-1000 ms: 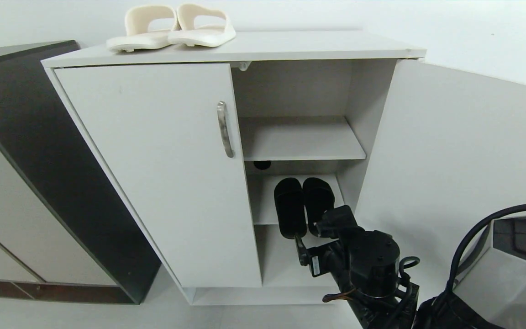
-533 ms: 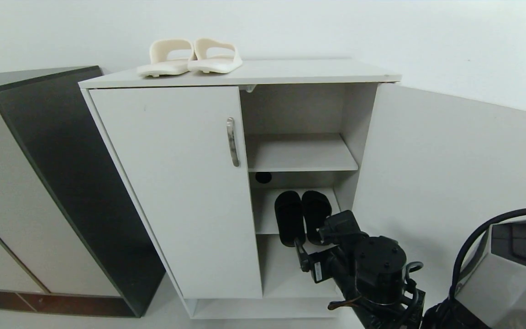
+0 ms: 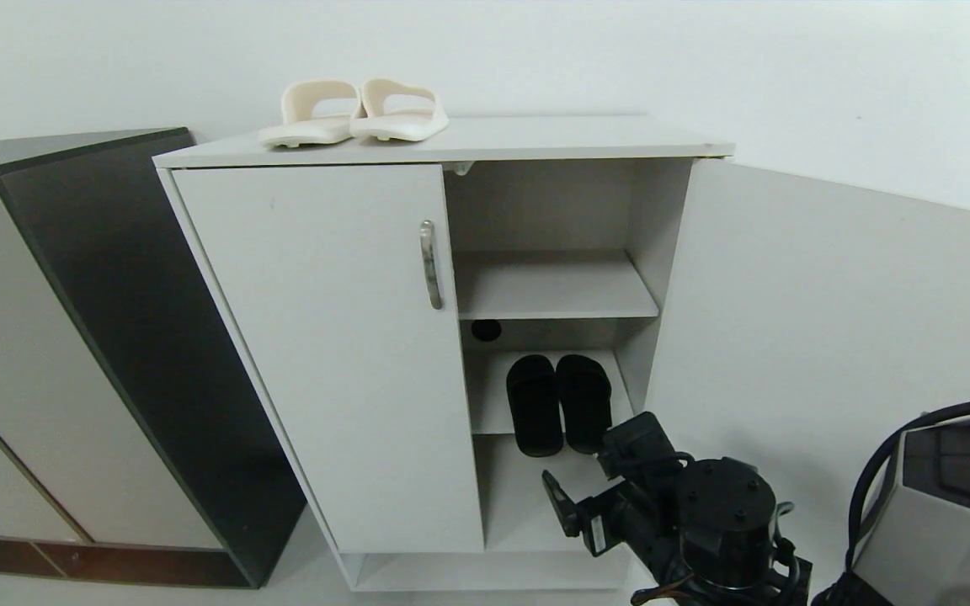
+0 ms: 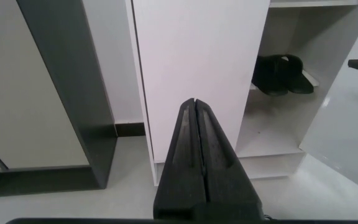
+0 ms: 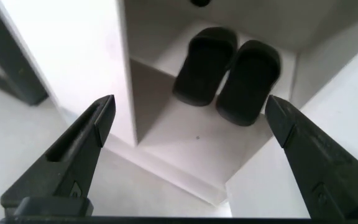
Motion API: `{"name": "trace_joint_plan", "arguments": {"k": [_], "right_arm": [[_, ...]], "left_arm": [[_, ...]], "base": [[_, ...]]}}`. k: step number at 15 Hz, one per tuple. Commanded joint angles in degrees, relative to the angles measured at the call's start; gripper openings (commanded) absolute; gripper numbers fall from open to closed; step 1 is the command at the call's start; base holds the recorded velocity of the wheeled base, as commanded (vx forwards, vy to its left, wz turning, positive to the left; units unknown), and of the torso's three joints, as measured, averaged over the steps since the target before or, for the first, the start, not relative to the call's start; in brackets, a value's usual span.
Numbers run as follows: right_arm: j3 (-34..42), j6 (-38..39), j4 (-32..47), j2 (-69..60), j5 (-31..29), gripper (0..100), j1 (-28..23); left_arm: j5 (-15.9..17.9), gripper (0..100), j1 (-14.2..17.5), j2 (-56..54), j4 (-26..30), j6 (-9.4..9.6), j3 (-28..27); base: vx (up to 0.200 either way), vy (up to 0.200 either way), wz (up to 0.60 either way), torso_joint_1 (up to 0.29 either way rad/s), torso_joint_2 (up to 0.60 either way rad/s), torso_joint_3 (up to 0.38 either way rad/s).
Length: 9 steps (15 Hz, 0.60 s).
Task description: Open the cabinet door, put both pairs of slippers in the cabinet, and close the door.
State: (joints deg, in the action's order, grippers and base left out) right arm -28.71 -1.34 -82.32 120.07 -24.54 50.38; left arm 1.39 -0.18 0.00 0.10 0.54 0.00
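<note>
My right gripper [image 3: 588, 471] hangs low at the end of its outstretched arm, jaws spread wide and empty; my left gripper [image 4: 194, 106] points ahead, jaws pressed together.

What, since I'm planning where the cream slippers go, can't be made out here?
- Left half of the cabinet: head view, behind the closed left door.
- Bottom compartment floor: head view, partly behind the right gripper.
- Outer face of the open right door: head view, turned away.
- Dark spot under the shelf: too small.

Plain white wall [image 3: 746, 59], pale grey floor [image 3: 114, 594], dark-sided cupboard [image 3: 106, 286] at the left.
</note>
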Motion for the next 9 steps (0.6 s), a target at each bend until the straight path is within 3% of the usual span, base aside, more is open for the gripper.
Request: {"name": "trace_joint_plan", "arguments": {"k": [1,9], "right_arm": [[1.2,-0.07,-0.47,-0.09,0.98,100,-0.02],[6.03,0.55,-1.61,-2.2,10.74,100,-0.11]], "left_arm": [[0.02,0,0.01,0.09,-0.01,-0.01,0.0],[0.02,0,0.01,0.09,-0.01,-0.1,0.0]], "base": [[0.0,0.2,0.0,-0.002,0.0,0.002],[0.0,0.2,0.0,0.004,0.0,0.002]]}}
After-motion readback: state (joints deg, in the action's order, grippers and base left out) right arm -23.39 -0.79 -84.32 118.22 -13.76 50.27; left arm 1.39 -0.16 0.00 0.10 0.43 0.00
